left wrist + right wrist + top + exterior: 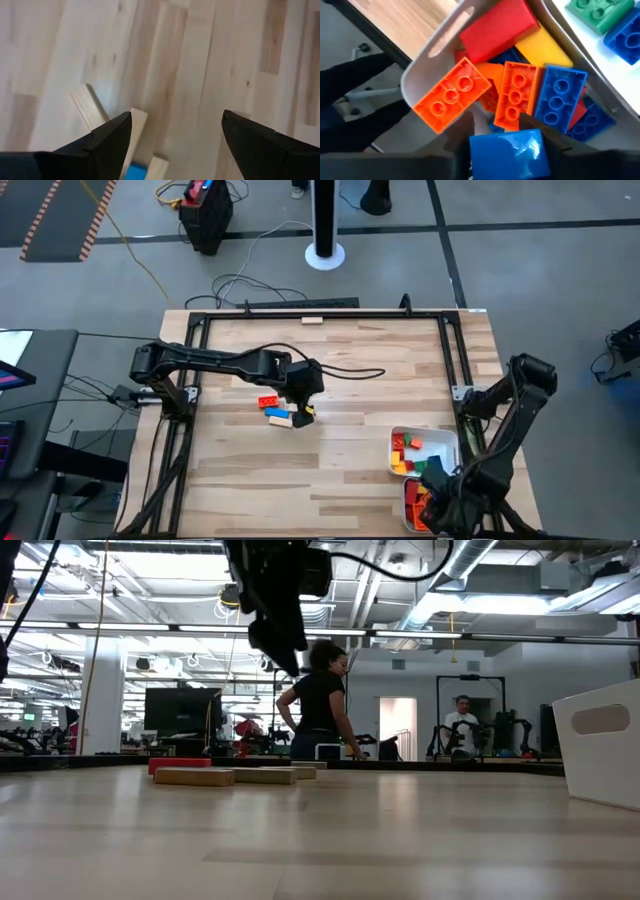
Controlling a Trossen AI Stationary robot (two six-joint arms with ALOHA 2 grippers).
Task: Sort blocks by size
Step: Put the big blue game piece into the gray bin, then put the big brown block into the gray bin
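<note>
My left gripper [172, 142] hangs over the middle of the table [340, 370] with its fingers spread wide and nothing between them; mostly bare wood shows in the gap. Just beside my left-hand finger [107, 142] lie plain tan wooden blocks [87, 105], one of them tilted against its neighbour, and a blue block [134, 172] peeks out right under that finger. From above, this small cluster sits directly below and a little to the outer side of my gripper: a red brick [268, 402], a blue brick [276, 416] and a tan wooden piece [298, 421], all close together. My right gripper [506, 155] is down at the near right corner of the table, over the nearer white tray [427, 60], its fingers closed on a glossy blue block [506, 152]. Just beyond that block the tray holds a heap of studded bricks: two orange ones [452, 95], a blue one [560, 100], a red one [497, 27] and a yellow one [545, 47]. Beside it, in the farther tray [440, 438], lie green [597, 12] and blue bricks. Far behind the table, people stand in the room.
</note>
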